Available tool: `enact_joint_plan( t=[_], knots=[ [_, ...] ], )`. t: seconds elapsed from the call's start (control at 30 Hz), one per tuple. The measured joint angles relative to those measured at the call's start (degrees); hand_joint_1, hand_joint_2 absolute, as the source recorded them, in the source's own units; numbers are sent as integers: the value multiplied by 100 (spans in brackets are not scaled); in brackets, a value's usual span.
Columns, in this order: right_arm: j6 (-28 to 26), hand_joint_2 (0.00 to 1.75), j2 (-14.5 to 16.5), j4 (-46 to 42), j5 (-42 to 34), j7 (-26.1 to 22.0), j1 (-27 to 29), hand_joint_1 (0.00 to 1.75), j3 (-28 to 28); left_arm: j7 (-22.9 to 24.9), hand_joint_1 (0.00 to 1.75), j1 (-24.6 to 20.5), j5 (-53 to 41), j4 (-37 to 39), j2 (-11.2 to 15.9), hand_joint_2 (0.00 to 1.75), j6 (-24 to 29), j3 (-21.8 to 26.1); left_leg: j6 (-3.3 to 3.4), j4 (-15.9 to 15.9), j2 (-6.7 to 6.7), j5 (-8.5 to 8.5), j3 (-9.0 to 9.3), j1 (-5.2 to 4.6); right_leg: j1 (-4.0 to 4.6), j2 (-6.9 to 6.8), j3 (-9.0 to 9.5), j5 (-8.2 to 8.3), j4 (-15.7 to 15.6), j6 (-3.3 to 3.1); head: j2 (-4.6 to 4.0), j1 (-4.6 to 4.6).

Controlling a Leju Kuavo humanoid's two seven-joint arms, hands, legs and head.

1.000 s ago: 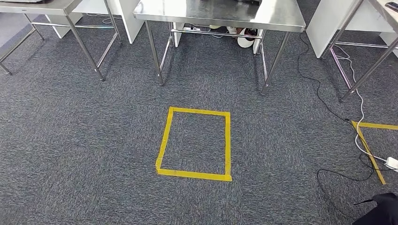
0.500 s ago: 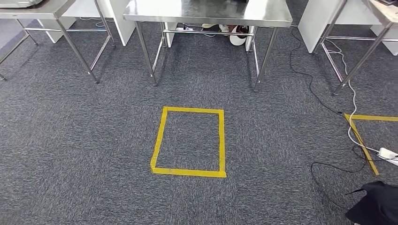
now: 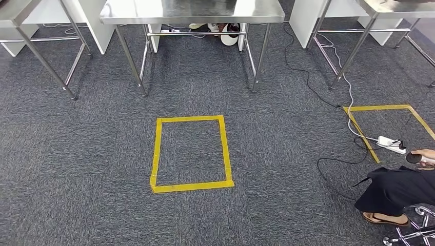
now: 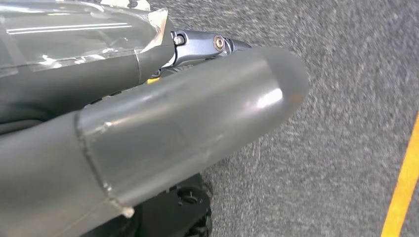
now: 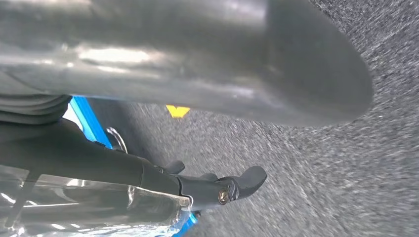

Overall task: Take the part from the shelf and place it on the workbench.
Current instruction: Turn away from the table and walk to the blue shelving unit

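Note:
A steel workbench stands ahead across the grey carpet, with a yellow tape square on the floor in front of it. My left hand hangs over the carpet, its thick grey thumb apart from the dark fingers, and nothing lies between them. My right hand hangs the same way, with bare carpet showing between its thumb and its dark fingers. A blue strip shows behind those fingers; I cannot tell what it is.
More steel tables stand at the far left and far right. Cables and a white power strip lie by a second tape square. A person in dark clothes sits low at the right, on a wheeled chair.
The camera has turned to the right, so the whole scene has slid left in the picture. The person, the power strip and the second tape square have come further into view.

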Motion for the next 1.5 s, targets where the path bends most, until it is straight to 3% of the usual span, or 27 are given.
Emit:
enact_joint_plan(
  t=[0.03,0.1,0.17,0.23,0.33,0.37,0.4,0.43,0.47,0.53,0.6,0.63,0.67,0.73,0.8,0.87,0.9,0.93,1.0,1.07,1.1,1.23,1.3,1.4,1.43,1.47,1.5],
  knots=[
    [40,0,-1,0,-30,-3,-7,0,-24,-5,0,-2,18,0,-2,0,-16,1,-27,13,45,-14,3,-13,12,-91,190,111,-363,-1,0,-2],
    [158,0,4,0,-142,-58,-16,0,-84,-25,0,-8,77,0,-4,0,-50,2,-96,33,119,-37,11,-41,42,-169,322,191,-677,-91,0,-6],
    [289,0,15,0,-344,-181,-4,0,-197,-47,0,-15,130,0,-9,0,-74,5,-166,33,168,-50,23,-34,40,-74,297,216,-676,-198,0,-10],
    [424,0,40,-1,-685,-355,3,0,-384,-68,0,-15,163,0,-11,0,-82,13,-234,196,34,-201,-37,-4,2,6,308,252,-693,-283,0,-17],
    [618,0,92,-2,-1220,-621,-19,0,-783,-96,0,5,186,2,-11,0,-76,41,-285,1191,-269,-793,-465,17,-3,131,291,299,-691,-365,0,-26],
    [661,0,114,-2,-1325,-682,-22,0,-911,-101,0,11,191,2,-11,0,-73,49,-289,1524,-300,-917,-616,18,8,182,282,305,-687,-374,0,-25],
    [689,0,138,-2,-1387,-724,-21,0,-1023,-104,0,15,198,2,-11,0,-68,54,-288,1692,-314,-928,-698,18,17,239,278,308,-682,-378,0,-24],
    [707,0,156,-2,-1428,-755,-20,0,-1114,-108,0,16,207,2,-11,0,-65,56,-279,1642,-325,-821,-680,20,22,300,280,310,-678,-381,0,-24],
    [719,0,175,-2,-1457,-770,-21,0,-1189,-112,0,16,216,2,-11,0,-64,57,-266,1379,-348,-626,-563,24,22,363,287,310,-673,-380,0,-26],
    [733,0,208,-2,-1504,-784,-31,0,-1303,-119,0,16,229,2,-8,0,-64,60,-229,615,-548,-237,-218,44,39,487,282,306,-650,-369,0,-25],
    [736,0,239,-2,-1565,-780,-46,0,-1404,-125,0,15,233,2,-6,0,-65,62,-198,190,-712,-103,-46,46,57,595,228,317,-626,-322,0,-20],
    [734,0,252,-2,-1598,-775,-47,0,-1452,-129,0,12,235,2,-7,0,-69,62,-178,154,-711,-113,-42,27,59,644,193,331,-621,-281,0,-19],
    [731,0,262,-2,-1627,-766,-40,0,-1499,-133,0,10,237,2,-11,0,-73,62,-145,143,-653,-97,-50,15,55,691,151,349,-627,-238,0,-20],
    [725,0,277,-2,-1666,-738,-28,0,-1578,-139,0,4,238,1,-22,0,-81,63,-52,90,-532,-47,-46,11,50,581,49,291,-505,-189,0,-9],
    [724,0,292,-1,-1683,-718,-40,0,-1635,-144,0,11,240,1,-25,0,-82,72,17,52,-387,-13,-53,17,45,325,-222,19,29,-205,1,18],
    [724,0,303,0,-1687,-715,-50,0,-1675,-146,0,21,243,2,-22,0,-82,84,38,52,-238,-10,-74,4,36,205,-582,-296,791,-210,1,37],
    [724,0,305,0,-1689,-715,-45,0,-1692,-146,0,22,243,2,-23,0,-82,87,38,53,-167,-9,-81,1,32,186,-667,-360,1010,-187,1,37],
    [724,0,307,0,-1689,-715,-38,0,-1707,-146,0,21,243,2,-25,0,-82,90,37,54,-103,-8,-82,0,31,170,-633,-335,1009,-149,0,41],
    [724,0,304,0,-1689,-715,-30,0,-1729,-146,0,17,243,2,-32,0,-82,92,25,56,13,-11,-69,-1,26,62,-231,-90,359,-70,0,42],
    [724,0,302,-1,-1689,-715,-37,0,-1738,-146,0,13,243,2,-37,0,-82,93,3,58,86,-15,-50,-8,21,-126,180,123,-344,-38,0,45],
    [724,0,302,-2,-1689,-715,-41,0,-1738,-146,0,12,243,2,-38,0,-82,93,-5,59,102,-17,-44,-12,21,-200,280,165,-514,-38,0,48],
    [724,0,304,-2,-1692,-714,-52,0,-1739,-146,0,12,243,2,-36,0,-82,94,-28,64,132,-25,-44,-30,41,-243,317,175,-609,-72,0,44],
    [717,0,309,-1,-1723,-709,-55,0,-1755,-146,0,4,243,2,-37,0,-90,98,-102,75,192,-46,-36,-39,52,-176,323,208,-673,-166,1,26],
    [676,0,326,-2,-1789,-702,-47,0,-1839,-146,0,12,247,2,-39,0,-132,108,-269,1189,-173,-709,-484,5,24,130,294,300,-707,-380,0,1],
    [666,0,332,-2,-1792,-704,-50,0,-1859,-146,0,23,249,2,-38,0,-143,109,-288,1620,-317,-910,-672,12,31,215,283,315,-703,-409,0,-4],
    [662,0,337,-2,-1794,-705,-45,0,-1868,-147,0,25,252,2,-38,0,-147,109,-290,1712,-327,-878,-718,18,36,279,282,318,-697,-412,0,-5],
    [659,0,339,-2,-1798,-705,-42,0,-1877,-148,0,25,254,2,-37,0,-151,110,-287,1568,-338,-732,-655,28,35,344,286,317,-689,-411,0,-4]
  ],
)
